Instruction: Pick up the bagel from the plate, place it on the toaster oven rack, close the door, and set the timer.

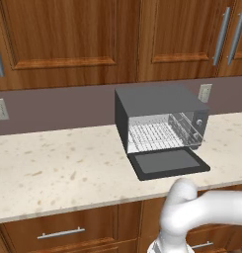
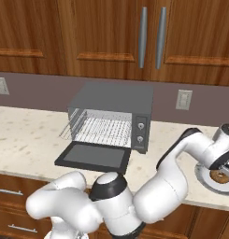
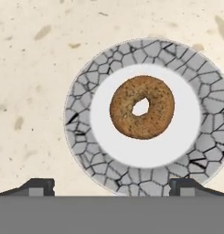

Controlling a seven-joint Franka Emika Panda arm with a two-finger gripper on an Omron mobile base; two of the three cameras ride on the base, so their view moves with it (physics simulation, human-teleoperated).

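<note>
The brown ring-shaped bagel (image 3: 141, 107) lies in the white centre of a round plate with a grey cracked-pattern rim (image 3: 84, 137). My gripper (image 3: 112, 187) hovers above it, open, with nothing between its fingertips (image 3: 38, 186). From the right base view, the bagel (image 2: 221, 176) and plate (image 2: 203, 179) sit at the counter's far right, under my gripper (image 2: 228, 169). The dark grey toaster oven (image 2: 117, 99) stands to the left of them. Its door (image 2: 92, 156) lies folded down flat, and the silver wire rack (image 2: 104, 126) is bare. In the left base view I see the oven (image 1: 157, 101), rack (image 1: 152, 134) and door (image 1: 169, 162).
Two knobs (image 2: 140, 125) sit on the oven's front right panel. The speckled stone counter (image 1: 58, 163) stretches wide to the oven's left. Wooden cabinets hang above, wall outlets (image 2: 183, 99) sit on the backsplash, and drawers run below the counter edge.
</note>
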